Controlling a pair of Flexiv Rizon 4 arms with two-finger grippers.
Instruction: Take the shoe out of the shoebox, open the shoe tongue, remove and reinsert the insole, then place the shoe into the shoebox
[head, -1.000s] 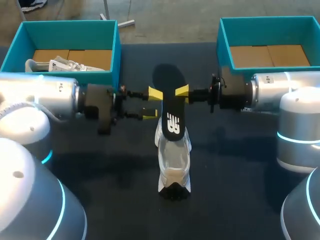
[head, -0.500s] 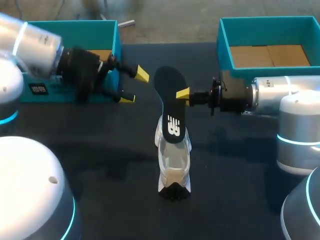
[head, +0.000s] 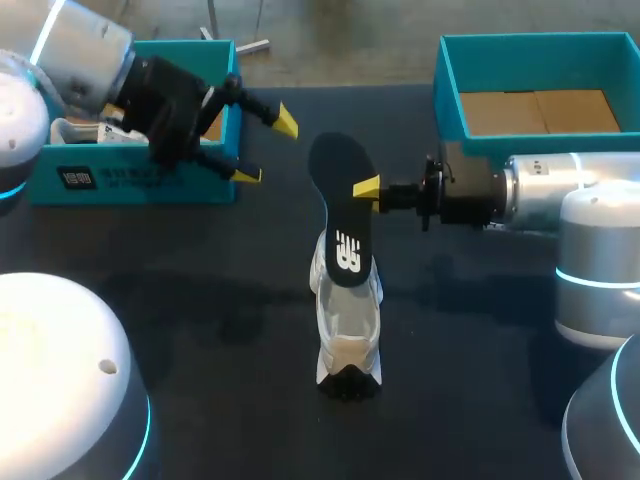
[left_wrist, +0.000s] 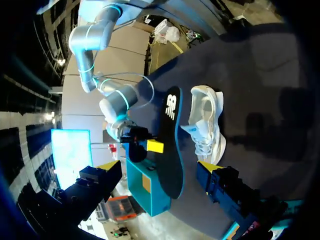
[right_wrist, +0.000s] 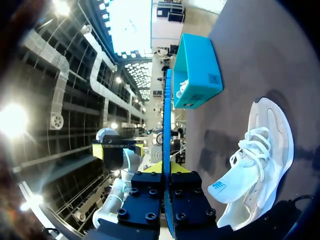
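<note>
Shoe job at the halfway mark: a white shoe (head: 348, 325) stands out of its box on the dark desk (head: 480, 340), and the task appears to be around its middle. The right gripper (head: 360, 188) comes in from the side and is clamped on the black insole (head: 340, 205). One yellow tip shows on the insole's upper face and the other is hidden behind it. The right wrist view shows the insole edge-on between the two fingers. The insole is held about level in the air, well above the shoe and clear of its mouth. The left gripper (head: 266, 149) hangs empty with its fingers spread wide, just beside the near corner of the left shoebox (head: 130, 185) and well apart from both shoe and insole. A second shoe (head: 80, 130) shows partly inside that box, while the right shoebox (head: 450, 90) holds nothing but its cardboard floor. Judged from this, the shoe is out, its mouth seems open enough for the insole, and the insole is free. Left to do: seat the insole flat inside again and set the shoe into a shoebox
</note>
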